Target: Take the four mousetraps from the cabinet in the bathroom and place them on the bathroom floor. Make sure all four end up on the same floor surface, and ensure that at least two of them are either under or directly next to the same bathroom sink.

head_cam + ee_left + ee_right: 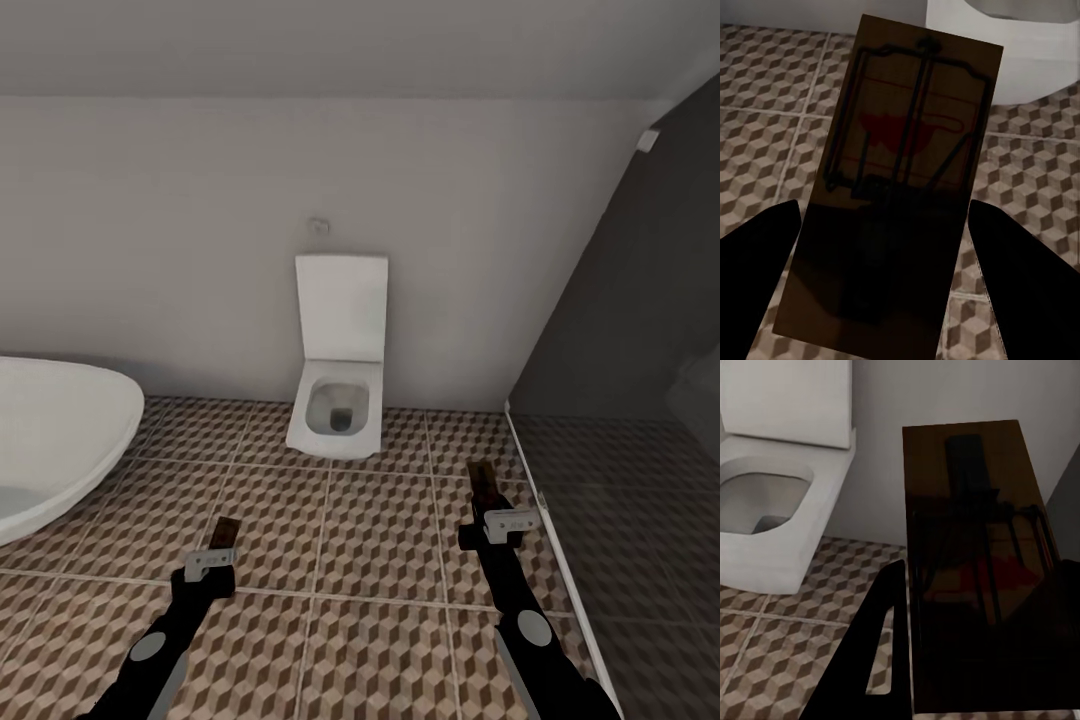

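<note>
Tiled bathroom floor [380, 540], toilet [340, 400] ahead. Both grippers [222, 540] [482, 497] clenched on mousetraps [900, 195] [975, 570]. Risk: slip in transit, sink unseen.

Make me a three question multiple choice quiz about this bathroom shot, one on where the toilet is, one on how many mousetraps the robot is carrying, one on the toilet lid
1. Where does the toilet stand?
A. against the back wall, between the bathtub and the dark glass partition
B. inside the bathtub
C. behind the partition

2. How many mousetraps are held?
A. none
B. one
C. two

3. The toilet lid is:
A. shut
B. raised upright
C. missing

Answers:
1 A, in the head view it sits at the wall, tub at the left, partition at the right.
2 C, the left gripper holds one mousetrap and the right gripper another mousetrap.
3 B, the lid stands against the wall and the bowl is open.
</note>
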{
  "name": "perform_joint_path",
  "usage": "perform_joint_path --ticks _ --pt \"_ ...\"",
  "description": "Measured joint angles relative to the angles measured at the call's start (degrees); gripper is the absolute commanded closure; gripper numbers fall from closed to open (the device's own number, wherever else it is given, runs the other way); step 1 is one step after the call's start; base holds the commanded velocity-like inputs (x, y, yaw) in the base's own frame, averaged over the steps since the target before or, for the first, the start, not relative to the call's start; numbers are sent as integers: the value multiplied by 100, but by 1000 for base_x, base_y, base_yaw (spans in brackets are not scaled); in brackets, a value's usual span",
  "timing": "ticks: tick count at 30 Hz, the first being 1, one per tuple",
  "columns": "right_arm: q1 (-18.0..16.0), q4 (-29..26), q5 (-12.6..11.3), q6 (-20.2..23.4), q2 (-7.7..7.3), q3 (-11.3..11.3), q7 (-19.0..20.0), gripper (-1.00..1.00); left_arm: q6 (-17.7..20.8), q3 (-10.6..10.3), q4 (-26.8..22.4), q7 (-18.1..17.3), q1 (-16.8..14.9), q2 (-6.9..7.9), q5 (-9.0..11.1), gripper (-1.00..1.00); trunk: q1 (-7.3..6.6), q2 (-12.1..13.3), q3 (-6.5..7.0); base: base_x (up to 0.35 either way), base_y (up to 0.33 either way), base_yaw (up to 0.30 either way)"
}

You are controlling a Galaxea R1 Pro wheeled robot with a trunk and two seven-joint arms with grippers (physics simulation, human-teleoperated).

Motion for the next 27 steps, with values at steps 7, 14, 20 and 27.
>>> perform_joint_path --ticks 7,14,20,27 --pt "0 0 0 0 0 1 0 100 -6 -4 27 -5 0 -47 0 100 154 -281 -126 0 0 0" --pt "0 3 -1 0 0 1 -1 100 -6 -4 40 -4 0 -50 0 100 308 -562 -252 0 0 0" --pt "0 15 0 0 0 1 0 100 -6 -4 67 -3 0 -57 0 100 439 -803 -359 0 0 0" --pt "0 38 0 0 0 1 0 100 -8 -4 75 -7 0 -59 0 100 593 -1084 -485 0 0 0"
